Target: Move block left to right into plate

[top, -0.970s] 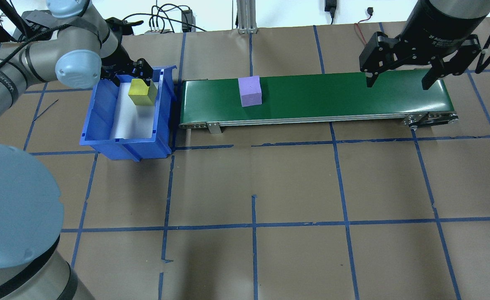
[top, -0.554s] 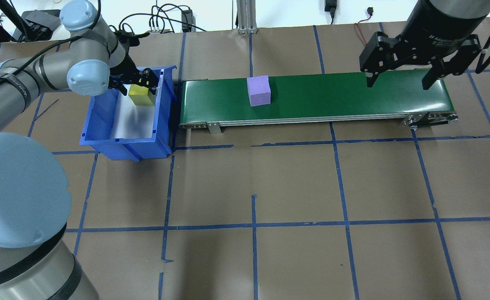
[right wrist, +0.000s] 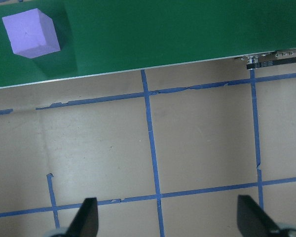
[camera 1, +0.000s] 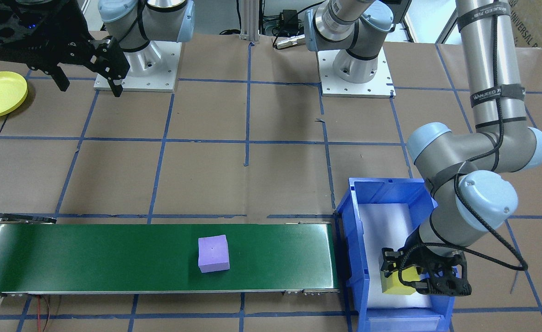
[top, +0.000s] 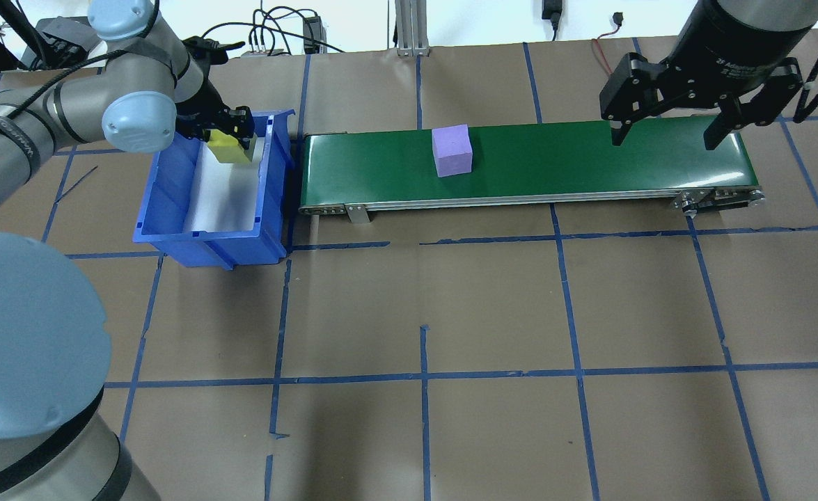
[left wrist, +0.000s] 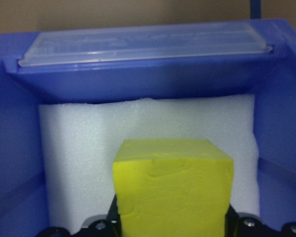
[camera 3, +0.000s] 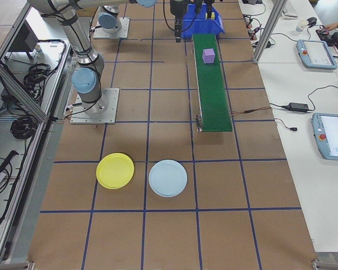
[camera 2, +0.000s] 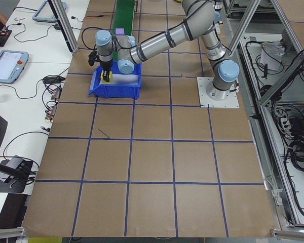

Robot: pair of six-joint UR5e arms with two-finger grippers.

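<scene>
Left gripper (camera 1: 422,276) jaws pinching yellow block (camera 1: 402,280) inside blue bin (camera 1: 351,240), over white foam liner (left wrist: 79,163). Right gripper (top: 665,132) jaws spread wide, holding nothing — above bare table beside green conveyor (top: 590,156). Purple block (top: 452,150) on belt, mid-left. Yellow plate (camera 3: 115,170) on table beside pale blue plate (camera 3: 168,178), well apart from conveyor.
</scene>
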